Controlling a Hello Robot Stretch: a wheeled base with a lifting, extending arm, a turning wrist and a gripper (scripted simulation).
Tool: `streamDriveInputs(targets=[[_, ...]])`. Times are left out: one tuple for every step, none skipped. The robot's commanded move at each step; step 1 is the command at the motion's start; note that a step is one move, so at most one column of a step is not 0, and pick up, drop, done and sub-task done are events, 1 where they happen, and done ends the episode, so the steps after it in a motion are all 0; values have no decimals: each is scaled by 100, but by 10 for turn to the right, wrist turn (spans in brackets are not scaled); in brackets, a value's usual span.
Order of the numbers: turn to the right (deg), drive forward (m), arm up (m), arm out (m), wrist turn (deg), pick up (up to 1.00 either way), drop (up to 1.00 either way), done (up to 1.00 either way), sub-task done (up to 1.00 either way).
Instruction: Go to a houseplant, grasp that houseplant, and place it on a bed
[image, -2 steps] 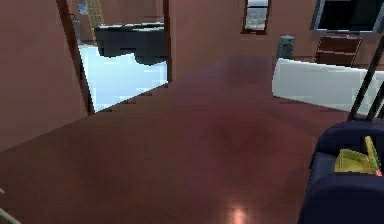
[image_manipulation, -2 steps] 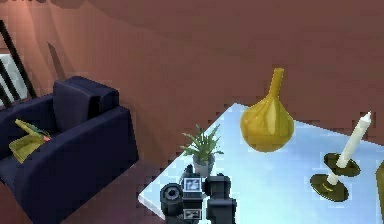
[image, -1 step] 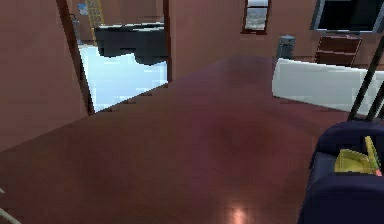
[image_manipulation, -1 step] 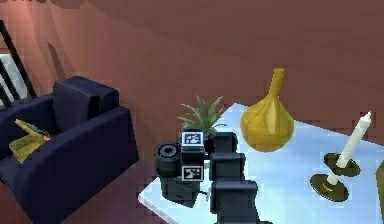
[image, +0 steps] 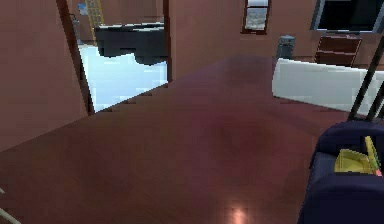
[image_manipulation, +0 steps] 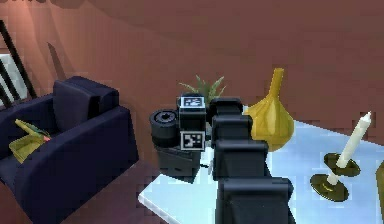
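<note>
Spiky green leaves of a houseplant (image_manipulation: 206, 86) rise just behind the arm's far end, on a pale table (image_manipulation: 300, 172). The dark arm bar (image_manipulation: 240, 170) comes up from the bottom edge over that table, ending at two white marked squares (image_manipulation: 193, 120). Left of them is the gripper (image_manipulation: 170, 148), a dark body near the table's left corner. I cannot tell whether it holds anything, nor whether it touches the plant.
A yellow vase (image_manipulation: 271, 115) and a candle in a brass holder (image_manipulation: 345, 152) stand on the table. A navy armchair (image_manipulation: 70, 140) (image: 345, 185) holds a yellow thing (image: 358, 160). Ahead lie reddish floor, a doorway (image: 120, 55), a white cushioned piece (image: 320, 85), a grey bin (image: 287, 45) and a cabinet (image: 340, 48).
</note>
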Motion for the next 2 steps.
streamDriveInputs(targets=[[0,0,0,0,-450,0,0,0,0],[0,0,0,0,-450,0,0,0,0]])
